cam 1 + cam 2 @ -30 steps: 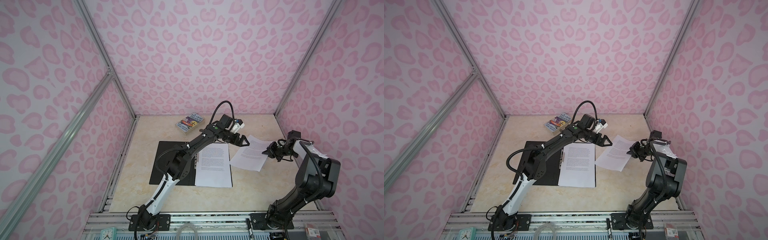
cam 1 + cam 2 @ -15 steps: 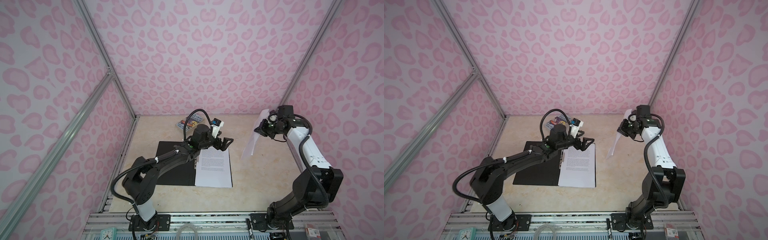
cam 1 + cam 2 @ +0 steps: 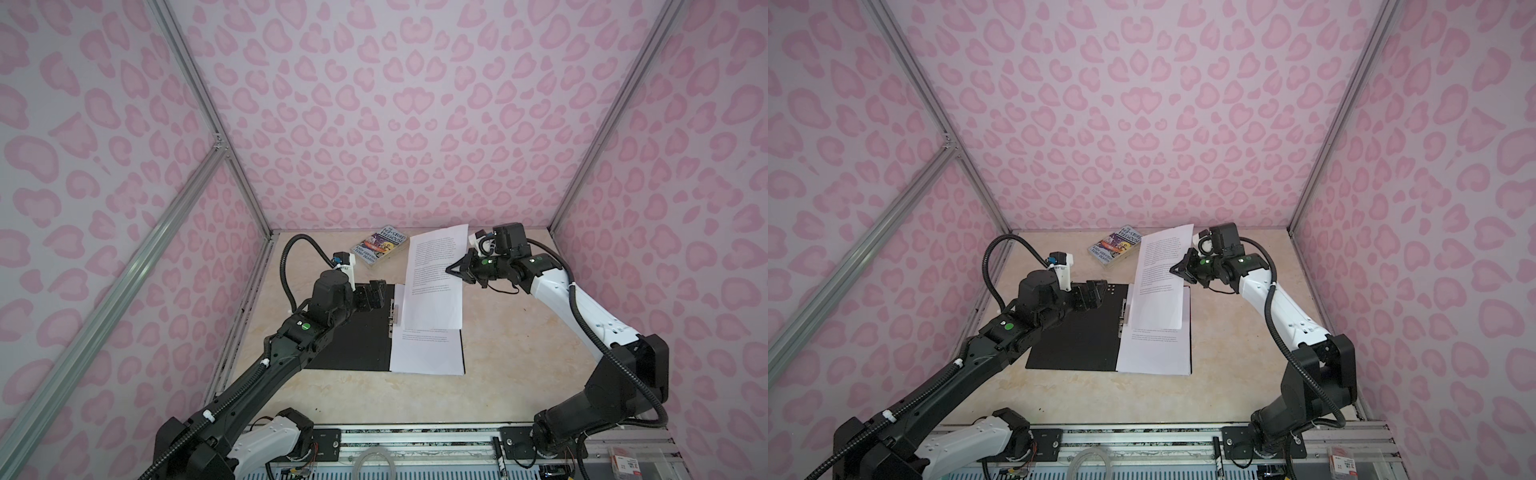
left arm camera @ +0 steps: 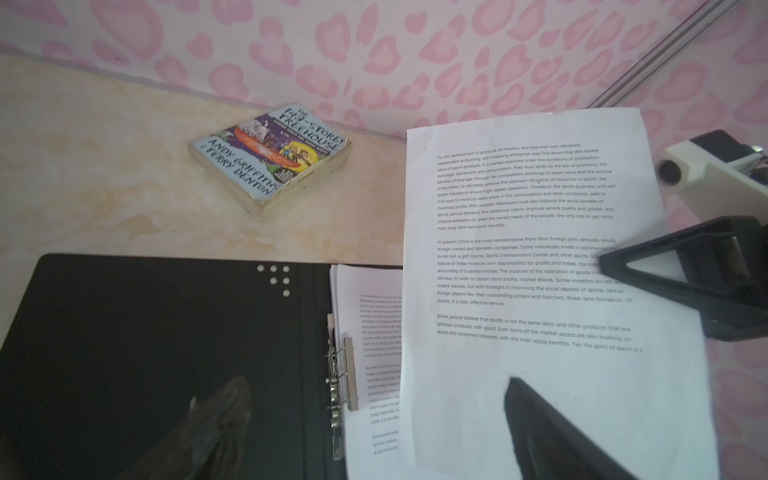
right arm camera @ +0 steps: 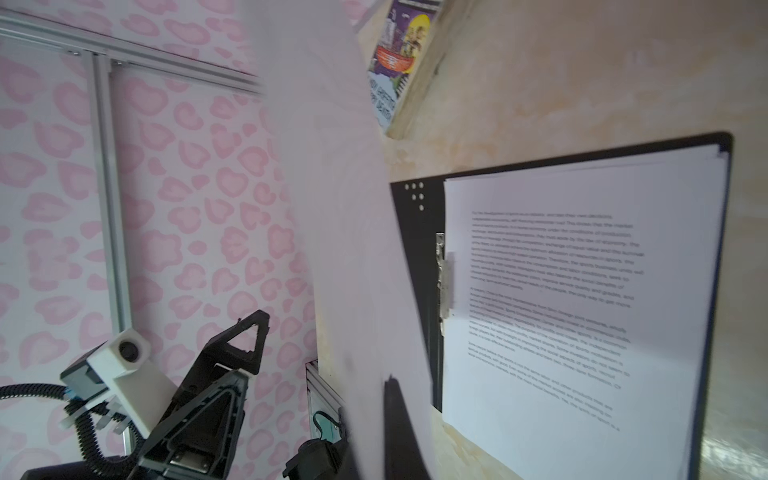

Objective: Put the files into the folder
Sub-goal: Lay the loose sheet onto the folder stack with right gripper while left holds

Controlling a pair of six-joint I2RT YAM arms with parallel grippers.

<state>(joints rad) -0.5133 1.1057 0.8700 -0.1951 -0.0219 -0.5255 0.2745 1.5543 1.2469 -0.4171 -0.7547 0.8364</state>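
Three pink-patterned walls (image 3: pixel 395 124) enclose the beige tabletop (image 3: pixel 519 340) and folder (image 3: pixel 357 345).

The folder (image 3: pixel 357 349) lay open and flat, black inside, with a metal clip (image 3: pixel 395 312) down its middle. A pile of white sheets (image 3: pixel 428 353) with small black words lay on its right half. One more sheet (image 3: pixel 434 286) hung upright in the air, just above the pile.
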